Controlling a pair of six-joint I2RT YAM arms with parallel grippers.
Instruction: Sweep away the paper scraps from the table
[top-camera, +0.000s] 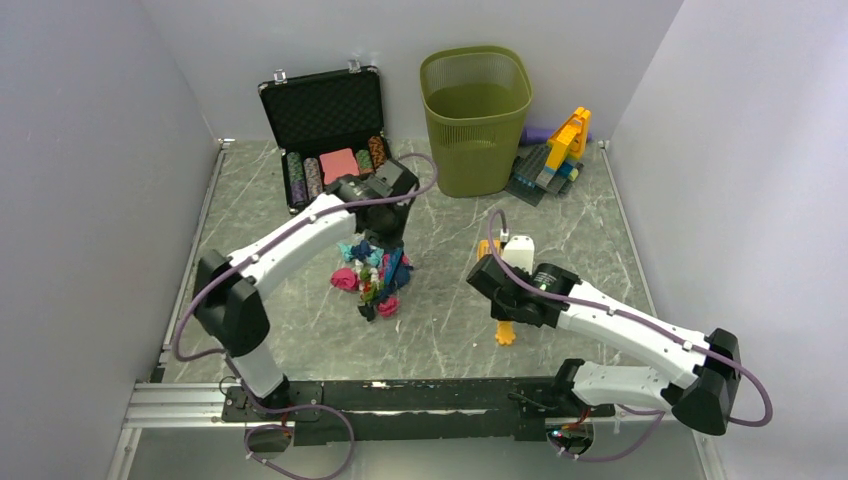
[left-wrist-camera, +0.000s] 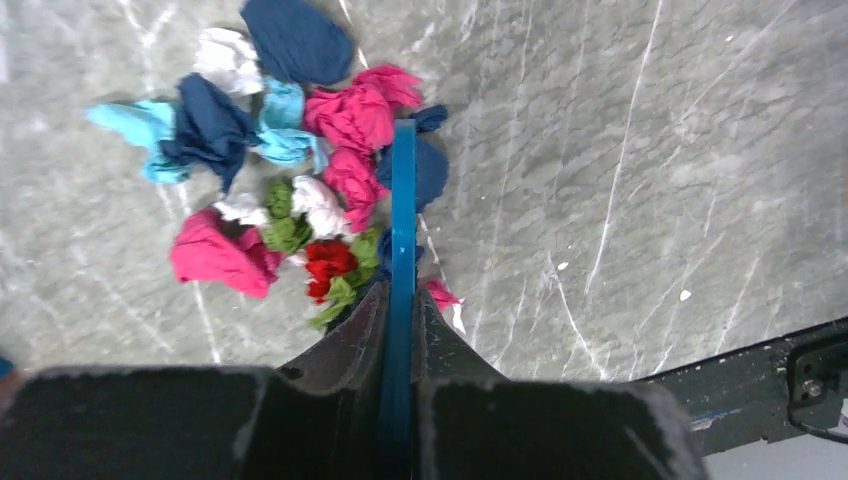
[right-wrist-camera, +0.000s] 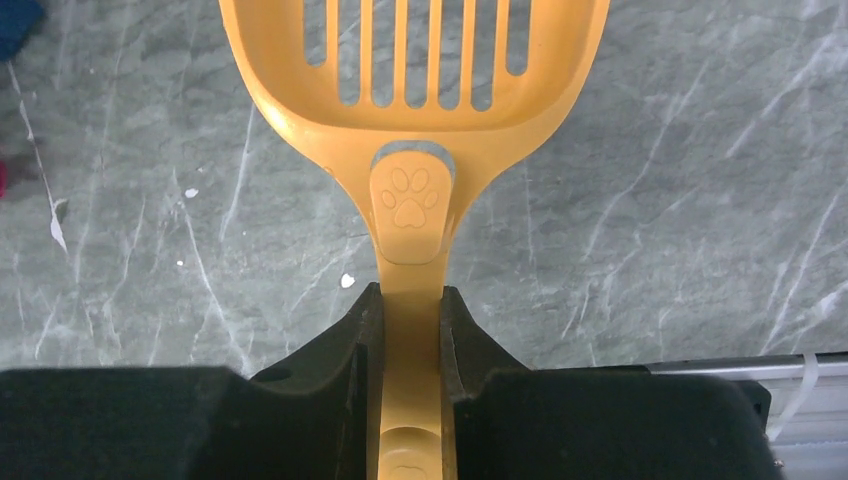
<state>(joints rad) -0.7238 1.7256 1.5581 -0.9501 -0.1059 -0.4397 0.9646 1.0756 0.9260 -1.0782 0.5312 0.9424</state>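
Left gripper is pinched tight on a thin blue blade, seen edge-on, standing in the paper scraps. Right gripper is clamped on the handle of a slotted yellow scoop, tilted down toward the table. The scraps sit in one loose pile on the near-left side of the bin. The scoop is on the bin's near side too, slightly right, well apart from the pile. Risks: the blade cuts into the pile rather than behind it (a navy wad and a small pink one lie on its far side), so a stroke likely strands those. The wads look light and may roll or ride over the thin edge. With the scoop this far off, pushed scraps could fan out and miss its mouth, or drift toward the chip case left of the bin.
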